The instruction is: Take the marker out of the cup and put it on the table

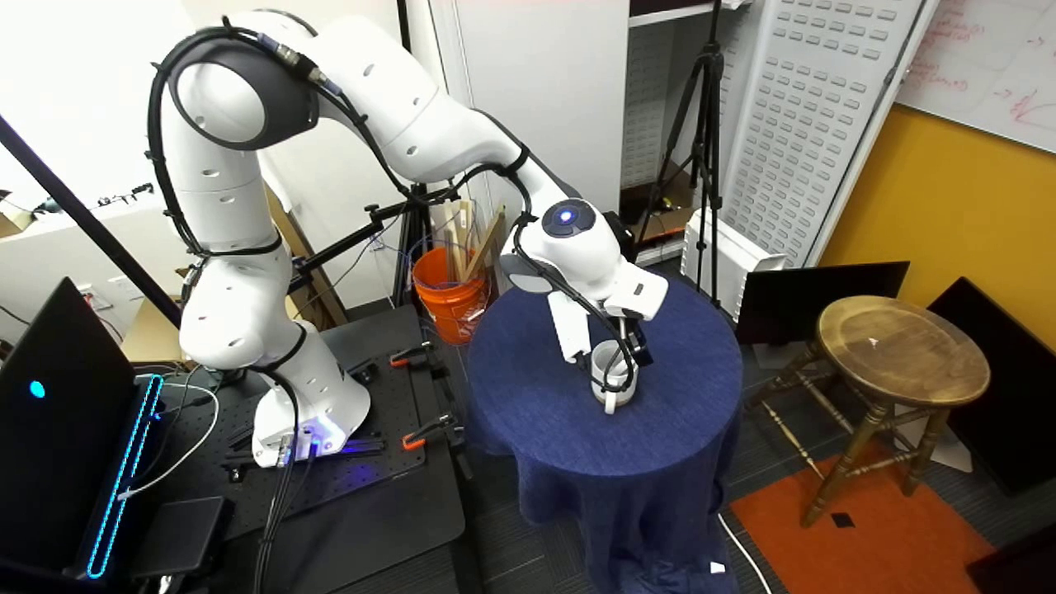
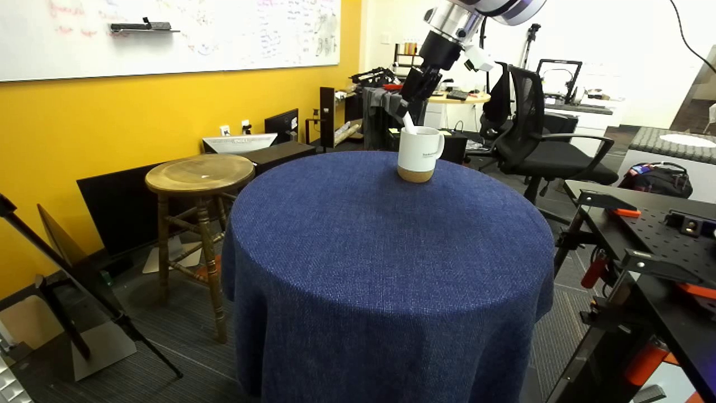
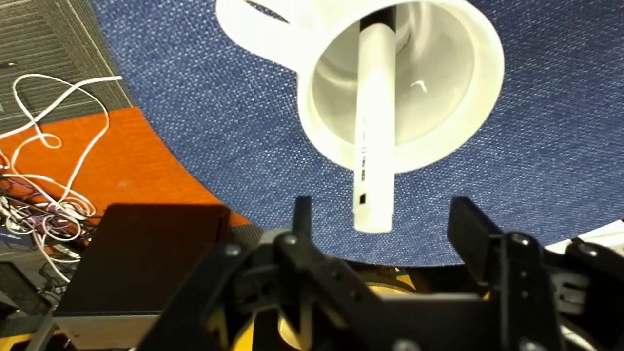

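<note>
The white cup (image 2: 417,154) stands upright on the table (image 2: 380,240), which is draped in navy cloth. It has a cork-coloured base and a handle. The marker (image 3: 375,122) leans in the cup, its black end inside and its white end sticking out over the rim; it also shows in an exterior view (image 2: 409,123). My gripper (image 3: 379,214) is open. In the wrist view the marker's white end lies between the two fingers, apart from both. In an exterior view the gripper (image 2: 406,109) is tilted just above the cup. In an exterior view a cable partly hides the cup (image 1: 602,384).
A wooden stool (image 1: 903,351) stands beside the table. An orange bucket (image 1: 450,297) holding wooden sticks stands near the table's edge. A black tripod (image 1: 705,157) stands behind the table. The robot's black bench (image 1: 396,495) is beside the table. A black cable (image 1: 569,289) hangs along my arm.
</note>
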`<state>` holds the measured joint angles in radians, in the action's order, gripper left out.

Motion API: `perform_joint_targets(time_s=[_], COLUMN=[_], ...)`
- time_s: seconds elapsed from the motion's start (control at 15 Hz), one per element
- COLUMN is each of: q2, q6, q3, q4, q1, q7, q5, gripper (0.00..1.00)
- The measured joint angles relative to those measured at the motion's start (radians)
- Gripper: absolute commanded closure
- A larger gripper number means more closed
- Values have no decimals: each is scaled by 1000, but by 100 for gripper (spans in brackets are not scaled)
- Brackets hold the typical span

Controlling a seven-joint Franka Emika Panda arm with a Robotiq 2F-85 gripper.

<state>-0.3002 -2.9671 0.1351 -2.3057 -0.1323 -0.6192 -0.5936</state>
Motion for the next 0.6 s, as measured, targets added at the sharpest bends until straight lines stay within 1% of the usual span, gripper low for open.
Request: perform_joint_targets(time_s=[0.07,0.2,0.27,0.33,0.53,0.6], q2=[-1,-3,-4,-5,-8,-9], q6=[3,7,8,9,9,9], q3=[0,0,0,0,0,0], q4=[0,1,1,2,4,4], q1=[0,0,0,0,0,0], q7=[0,0,0,0,0,0], q5=[0,1,1,1,2,3], gripper=[52,51,49,50,56,63])
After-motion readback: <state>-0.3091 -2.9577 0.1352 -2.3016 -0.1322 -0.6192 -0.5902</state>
